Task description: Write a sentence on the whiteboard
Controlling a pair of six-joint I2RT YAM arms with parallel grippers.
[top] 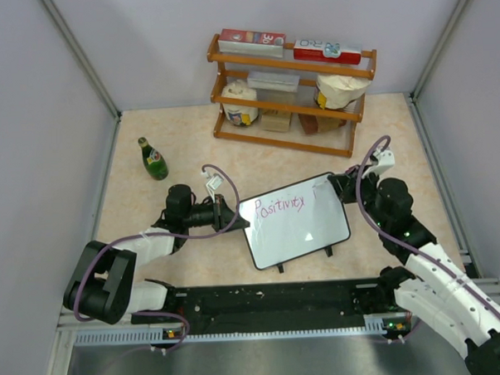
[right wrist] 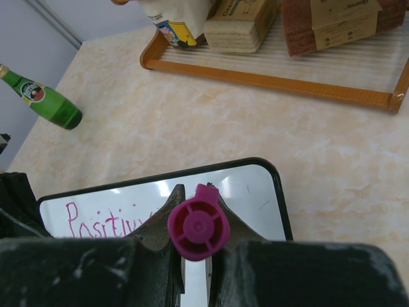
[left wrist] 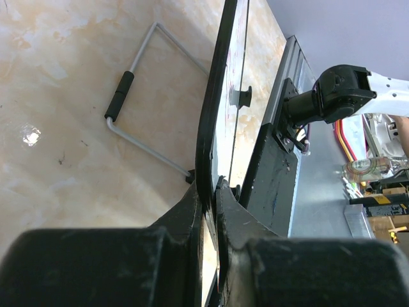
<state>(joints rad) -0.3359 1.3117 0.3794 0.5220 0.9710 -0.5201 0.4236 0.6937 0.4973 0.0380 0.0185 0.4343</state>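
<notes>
Mid-tabletop (top: 190, 148), betw. the two arms: small rect. whiteboard (top: 295, 221), white face, rounded corners, thin black frame, little black feet (top: 280, 267) at near edge; set a bit askew, right end farther back. Across upper part, in purple-pink marker script, the sentence (top: 281, 207), only one word legible, "Positivity"; rest of face blank but for glare and small marker strokes right of the word. At board's left edge: left tool (top: 231, 211), pressed together on the frame. Left wrist view: black fingers (left wrist: 185, 214) on either side of whiteboard (left wrist: 214, 115) edge, touching it, left tool (left wrist: 211, 192) thus pinching the board; behind the board a grey wire stand w/ black sleeve (left wrist: 120, 94), folded out over marbled beige surface. At board's upper-right corner: right tool (top: 343, 187), arm coming in from near right. Right wrist view: right tool (right wrist: 195, 192) closed round a magenta round-ended marker (right wrist: 199, 229), butt end toward camera, fingers snug on both sides; tip hidden, so cannot tell if touching the board. Beyond the fingers, whiteboard (right wrist: 255, 185) top-right corner, and at left the sentence (right wrist: 105, 220) start, "Positiv", remainder blocked by tool. Farther back left, well apart from board: green glass bottle (top: 153, 158) w/ label, upright; same bottle (right wrist: 48, 102) in right wrist view. Along back wall: wooden tiered rack (top: 292, 94) w/ boxes, bags, packets; its bottom shelf (right wrist: 268, 80) in right wrist view too.
</notes>
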